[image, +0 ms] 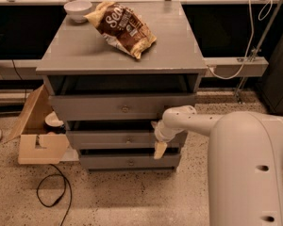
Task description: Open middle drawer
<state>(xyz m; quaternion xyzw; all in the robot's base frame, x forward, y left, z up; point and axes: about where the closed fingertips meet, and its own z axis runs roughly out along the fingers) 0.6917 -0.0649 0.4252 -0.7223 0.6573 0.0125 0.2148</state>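
Observation:
The grey cabinet (85, 60) has three drawers. The middle drawer (104, 139) is a low flat front with a tiny knob (129, 139) at its centre, and it looks pushed in. The taller top drawer (94, 108) is above it and the lowest drawer (108, 162) below. My gripper (157, 137) is at the right end of the middle drawer's front, right of the knob. It looks open and holds nothing: one tan fingertip (154, 125) is at the gap above the front and the other (159, 149) hangs at its lower edge. My white arm (236, 145) reaches in from the right.
A brown chip bag (122, 27) and a white bowl (78, 8) lie on the cabinet top. An open cardboard box (37, 140) stands on the floor to the left, and a black cable (52, 192) loops in front of it. A white cable (231, 69) hangs at the right.

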